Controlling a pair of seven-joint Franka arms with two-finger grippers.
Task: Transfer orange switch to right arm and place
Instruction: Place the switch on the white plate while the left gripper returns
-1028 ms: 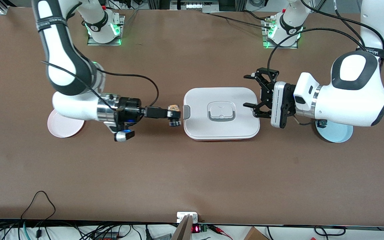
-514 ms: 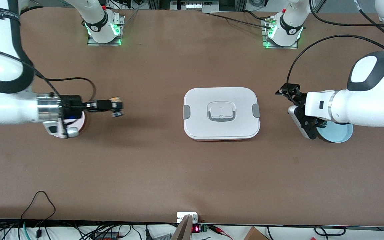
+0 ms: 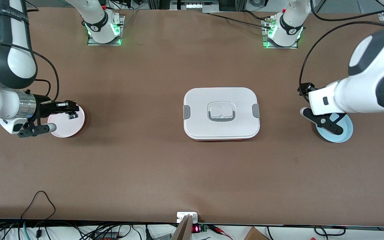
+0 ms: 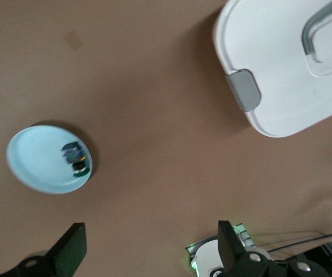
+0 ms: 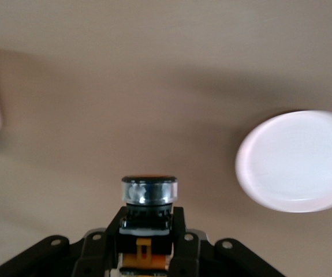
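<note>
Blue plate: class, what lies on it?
On the blue plate lies one small dark piece with a blue-green top. In the front view the left gripper covers part of the plate.

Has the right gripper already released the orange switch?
No: the right gripper is clamped on the orange switch, held over the table.

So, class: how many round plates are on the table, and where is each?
2. The pink plate lies at the right arm's end, under the right pincer; the blue plate lies at the left arm's end, partly covered by the left pincer.

We see a brown desk (image 3: 152, 166) filling the room's view, with tangled black cables (image 3: 78, 231) along its near edge and metal framing (image 3: 192, 5) at its top edge.
</note>
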